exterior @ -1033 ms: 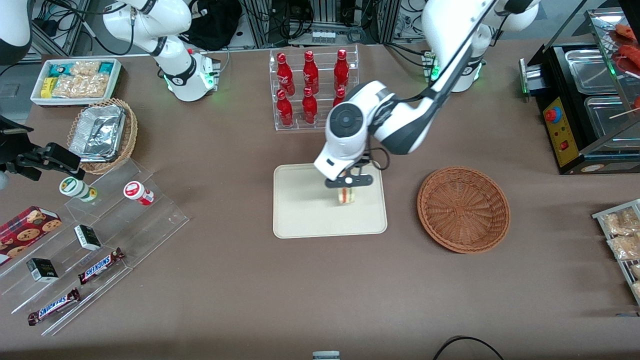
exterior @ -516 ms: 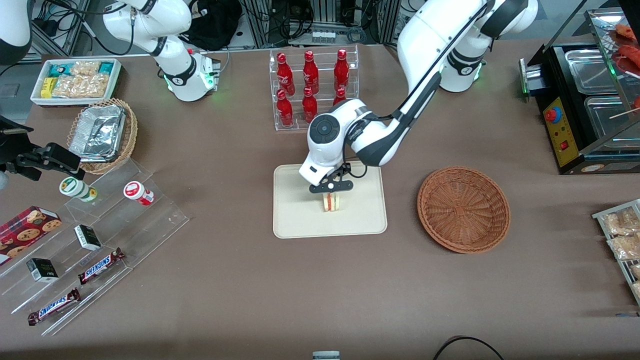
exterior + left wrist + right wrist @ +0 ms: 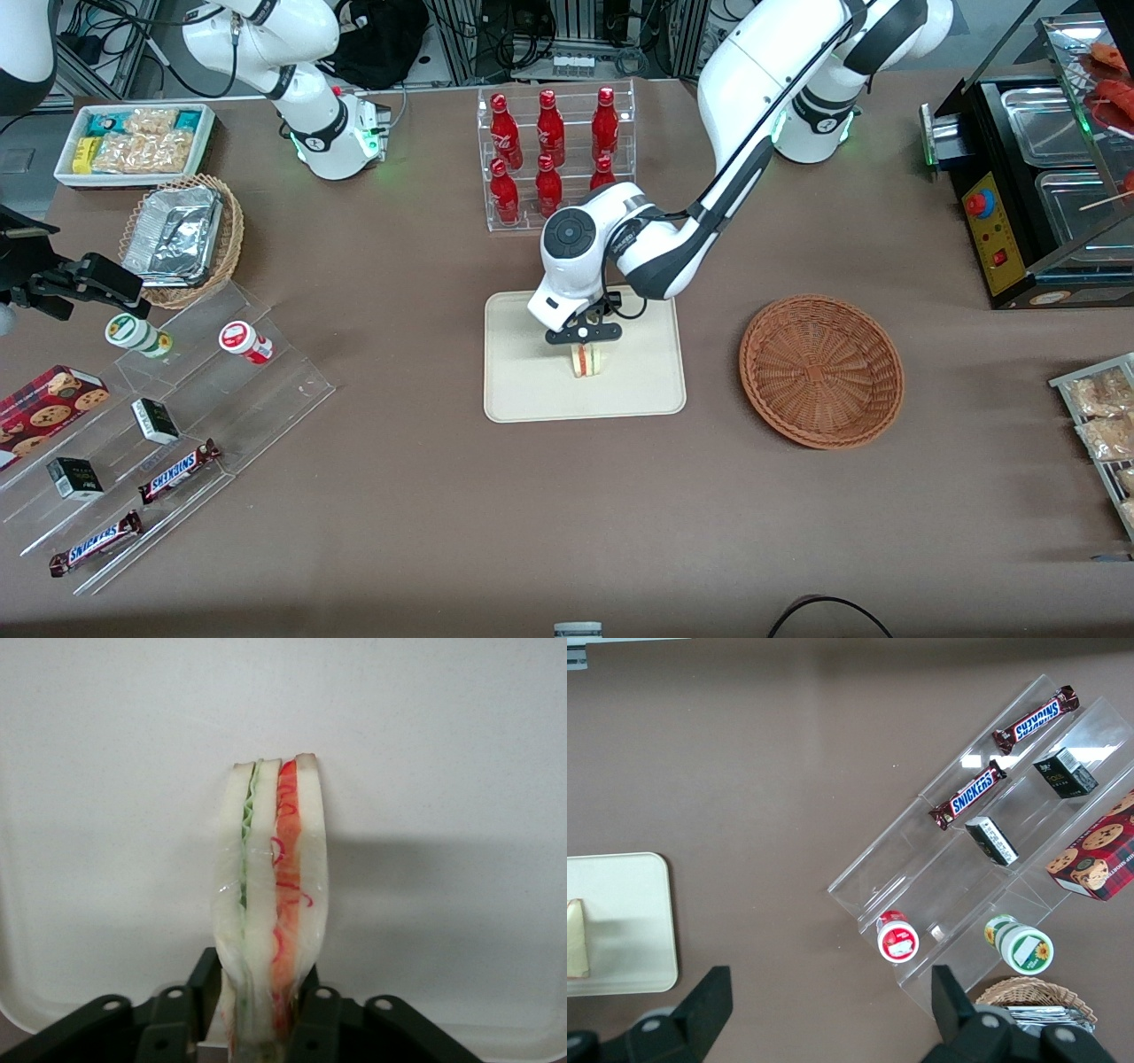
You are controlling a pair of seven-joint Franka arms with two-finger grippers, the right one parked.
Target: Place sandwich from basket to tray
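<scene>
My left gripper (image 3: 585, 347) hovers low over the middle of the cream tray (image 3: 523, 390), opening to let go of the sandwich (image 3: 586, 361). The sandwich rests edge-on on the tray. In the left wrist view the sandwich (image 3: 270, 895) shows pale bread with green and red-pink layers. It is between the black fingers (image 3: 324, 1014) of the gripper (image 3: 266, 1014), with the tray (image 3: 443, 744) filling the background. The reddish-brown basket (image 3: 821, 370) sits empty beside the tray, toward the working arm's end. The right wrist view catches the tray's corner (image 3: 629, 921) and the sandwich (image 3: 576, 939).
A clear rack of red bottles (image 3: 551, 155) stands farther from the front camera than the tray. A tan wicker basket with foil containers (image 3: 182, 239), a white snack bin (image 3: 137, 142) and a stepped acrylic display (image 3: 168, 416) lie toward the parked arm's end. A black food warmer (image 3: 1036, 186) stands at the working arm's end.
The gripper carried the sandwich from the tray's basket-side part toward its middle and came lower. Over the last half second it barely shifted.
</scene>
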